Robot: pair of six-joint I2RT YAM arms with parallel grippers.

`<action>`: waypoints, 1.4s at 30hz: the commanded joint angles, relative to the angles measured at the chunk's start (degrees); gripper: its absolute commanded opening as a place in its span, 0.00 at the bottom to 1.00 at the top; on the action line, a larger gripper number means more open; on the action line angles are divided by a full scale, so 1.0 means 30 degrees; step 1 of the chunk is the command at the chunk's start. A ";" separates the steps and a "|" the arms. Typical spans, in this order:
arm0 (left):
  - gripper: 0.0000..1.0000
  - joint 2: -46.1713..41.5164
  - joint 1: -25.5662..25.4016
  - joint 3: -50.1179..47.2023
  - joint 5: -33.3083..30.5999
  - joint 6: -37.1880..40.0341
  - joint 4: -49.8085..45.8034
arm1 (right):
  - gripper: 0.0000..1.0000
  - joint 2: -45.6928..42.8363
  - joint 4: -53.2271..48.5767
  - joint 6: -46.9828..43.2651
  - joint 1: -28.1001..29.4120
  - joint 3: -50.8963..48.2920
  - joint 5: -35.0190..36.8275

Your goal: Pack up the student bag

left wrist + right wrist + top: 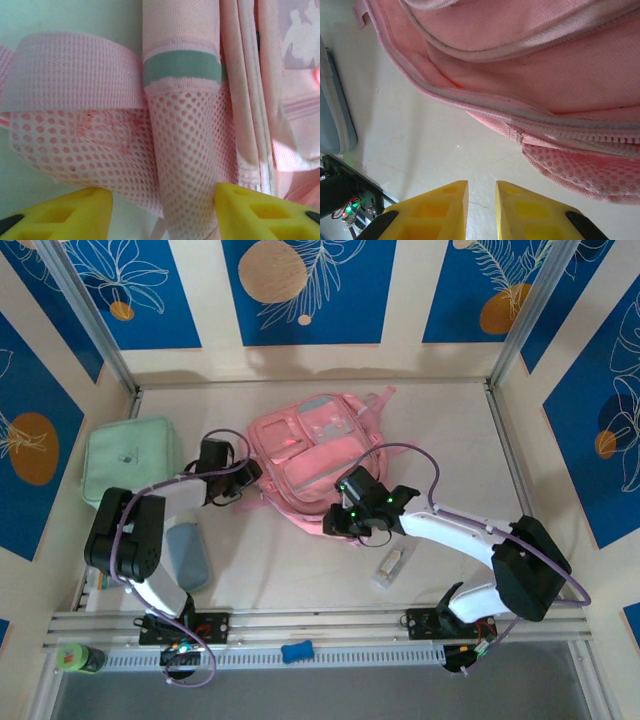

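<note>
Student bag [310, 455] lies on the table [290, 575]; we see left gripper [162, 202] jaws wide astride its mesh strap [185, 150], right gripper [481, 192] jaws narrowly parted, empty.

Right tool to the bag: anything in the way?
Nothing visible. Just bare table lies between the right tool and the student bag, whose zipped lower edge sits just ahead of it.
</note>
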 commanded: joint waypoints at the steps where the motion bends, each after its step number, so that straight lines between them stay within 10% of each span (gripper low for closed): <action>1: 0.50 0.1012 0.0099 0.0267 0.1633 -0.1571 0.3678 | 0.22 0.0478 0.0373 0.0251 0.0100 -0.0205 -0.0444; 21: 0.00 0.0327 -0.1186 0.0273 0.1486 -0.1730 0.3352 | 0.22 0.1683 0.0985 -0.1571 -0.3530 0.0027 0.0651; 34: 0.00 -0.3534 -0.4400 -0.1781 -0.0971 -0.5009 0.3408 | 0.39 0.3673 0.3581 -0.5204 -0.8164 0.2566 0.0655; 42: 0.00 -0.4639 -0.6145 -0.2173 -0.3408 -0.7310 0.3104 | 0.53 0.0731 -0.0822 -0.6038 -0.5978 0.2019 0.3251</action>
